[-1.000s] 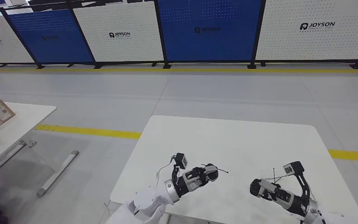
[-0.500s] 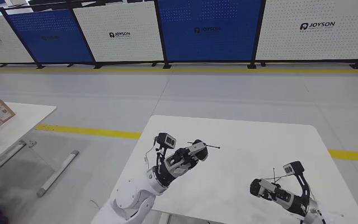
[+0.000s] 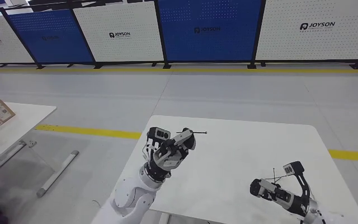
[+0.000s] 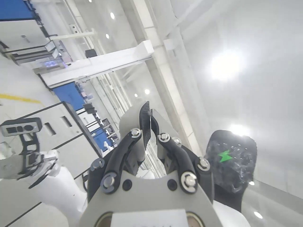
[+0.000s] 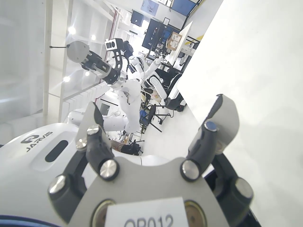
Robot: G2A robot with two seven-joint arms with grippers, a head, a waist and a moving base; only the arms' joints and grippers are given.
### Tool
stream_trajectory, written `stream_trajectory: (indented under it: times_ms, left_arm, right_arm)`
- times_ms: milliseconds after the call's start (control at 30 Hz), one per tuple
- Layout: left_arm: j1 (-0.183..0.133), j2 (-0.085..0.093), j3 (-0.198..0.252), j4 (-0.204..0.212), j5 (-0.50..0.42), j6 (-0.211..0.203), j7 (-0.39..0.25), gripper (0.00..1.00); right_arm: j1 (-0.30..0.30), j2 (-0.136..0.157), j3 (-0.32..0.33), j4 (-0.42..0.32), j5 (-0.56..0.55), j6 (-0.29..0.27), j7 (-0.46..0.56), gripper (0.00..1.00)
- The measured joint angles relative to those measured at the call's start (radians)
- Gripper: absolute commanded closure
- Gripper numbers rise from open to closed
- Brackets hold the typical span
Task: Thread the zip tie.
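Left of centre in the top view, the left gripper [image 3: 187, 138] pinches a thin black plastic zip tie [image 3: 199, 133] above the white rectangular table [image 3: 251, 145]. At lower right, the right gripper [image 3: 255, 187] sits low over the tabletop with its jaws spread wide.

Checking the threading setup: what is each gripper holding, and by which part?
Left gripper pinches the zip tie partway along, both ends sticking out free. Right gripper is open, holding nothing.
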Motion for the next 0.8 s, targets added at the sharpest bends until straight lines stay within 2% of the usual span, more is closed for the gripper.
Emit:
stream_trajectory:
  times_ms: [300,367,467,600,800]
  left_arm:
    - [0.004,-0.002,-0.002,0.001,0.017,0.007,-0.010,1.00]
    - [-0.005,-0.002,0.001,0.008,0.058,0.027,0.003,1.00]
    - [-0.022,-0.002,0.026,0.026,0.176,0.076,0.034,1.00]
    - [-0.051,-0.003,0.055,0.076,0.263,0.134,0.057,1.00]
    - [-0.058,0.000,0.077,0.170,0.352,0.192,0.034,1.00]
  right_arm:
    - [0.000,0.000,0.000,0.000,0.000,0.000,0.000,0.00]
    - [0.000,0.000,0.000,0.000,0.000,0.000,0.000,0.00]
    - [0.000,0.000,0.000,0.000,0.000,0.000,0.000,0.00]
    - [0.000,0.000,0.000,0.000,0.000,0.000,0.000,0.00]
    - [0.000,0.000,0.000,0.000,0.000,0.000,0.000,0.00]
